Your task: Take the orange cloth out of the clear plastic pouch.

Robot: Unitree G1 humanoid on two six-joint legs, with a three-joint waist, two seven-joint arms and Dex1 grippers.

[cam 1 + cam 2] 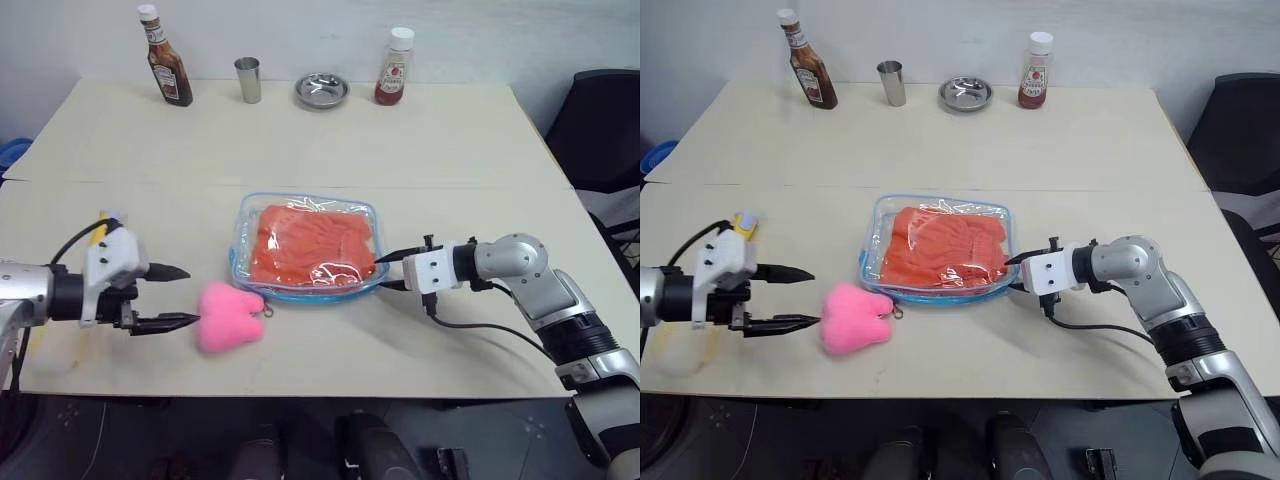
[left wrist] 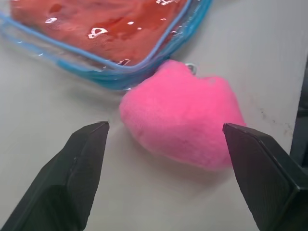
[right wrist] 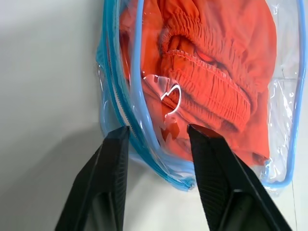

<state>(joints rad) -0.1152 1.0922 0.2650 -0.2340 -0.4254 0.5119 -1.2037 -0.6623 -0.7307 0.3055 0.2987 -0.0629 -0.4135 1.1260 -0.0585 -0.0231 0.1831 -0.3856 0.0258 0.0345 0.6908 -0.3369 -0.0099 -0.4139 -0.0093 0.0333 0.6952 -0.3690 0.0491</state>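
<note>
Nearest on the pale worktop (image 1: 450, 140), the left tool (image 1: 177, 296) hovers with its two black fingers spread wide and empty, aimed at a pink plush toy (image 1: 228, 315) that lies just beside the fingertips. In the left wrist view the toy sits between and beyond the fingers, untouched, its small loop toward the pouch.

Just past the toy lies the clear plastic pouch (image 1: 243, 225), flat on the worktop, blue-trimmed. The orange cloth (image 1: 310, 242) is inside it, bunched in gathered folds and covering most of the interior.

The right tool (image 1: 383, 270) is at the pouch's right edge. The right wrist view shows its fingers (image 3: 103, 183) partly apart, straddling the blue-trimmed corner; whether they pinch it cannot be told.

Along the far edge stand a brown sauce bottle (image 1: 166, 58), a metal cup (image 1: 248, 80), a small metal dish (image 1: 321, 90) and a red sauce bottle (image 1: 394, 68).
</note>
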